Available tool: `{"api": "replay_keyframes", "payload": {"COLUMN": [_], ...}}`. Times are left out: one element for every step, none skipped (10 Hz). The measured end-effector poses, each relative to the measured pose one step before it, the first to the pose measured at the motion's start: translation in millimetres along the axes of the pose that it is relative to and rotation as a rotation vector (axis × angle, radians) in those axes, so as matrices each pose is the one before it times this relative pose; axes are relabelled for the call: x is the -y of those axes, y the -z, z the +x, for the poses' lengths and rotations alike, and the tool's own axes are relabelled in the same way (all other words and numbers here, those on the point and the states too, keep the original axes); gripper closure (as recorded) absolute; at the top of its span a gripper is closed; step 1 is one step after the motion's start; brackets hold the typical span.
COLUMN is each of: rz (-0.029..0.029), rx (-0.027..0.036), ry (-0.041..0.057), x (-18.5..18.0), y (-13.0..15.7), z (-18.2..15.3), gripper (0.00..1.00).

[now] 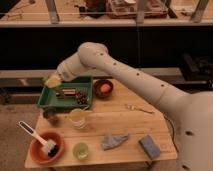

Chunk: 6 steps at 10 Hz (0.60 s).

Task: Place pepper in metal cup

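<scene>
Gripper: at the tip of the white arm, over the far-left corner of the green tray, at about 10 o'clock on the table (12 o'clock being the far edge).
Fingers: pinched on the pepper; little of them shows past it.
Pepper: pale yellow, held in the air above the tray's corner, at 12 o'clock from the metal cup and well apart from it.
Metal cup: upright near the table's left edge, just in front of the tray's near-left corner, at 9 o'clock from the yellow cup.
Yellow cup: upright, near the tray's front edge.
Green cup: upright, at 6 o'clock from the yellow cup, near the front edge.
Red bowl: front-left corner, at about 7 o'clock, with a white-handled brush lying in it.
Brown bowl: just right of the tray, an orange thing inside.
Tray contents: a bunch of dark grapes and a small item, too small to tell.
Grey cloth: crumpled, right of the green cup.
Sponge: bluish, at about 5 o'clock.
Thin metal utensil: lying flat at about 3 o'clock.
</scene>
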Motion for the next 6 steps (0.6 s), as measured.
{"api": "replay_keyframes", "payload": {"rz": [0.00701, 0.00910, 0.00353, 0.00512, 0.00352, 0.00198], "rx": [-0.00663, -0.00264, -0.00004, 0.00221, 0.00128, 0.00042], "ry": [-0.02228, -0.01610, -0.01685, -0.02155, -0.02107, -0.01729], "x": [-4.87, 1.77, 1.35, 0.90, -3.22, -4.14], "y": [-21.75, -19.87, -13.58, -17.23, -16.03, -10.93], "z": [12.71, 4.15, -3.18, -10.67, -16.75, -14.62], "gripper": [0.69, 0.69, 0.69, 0.69, 0.69, 0.69]}}
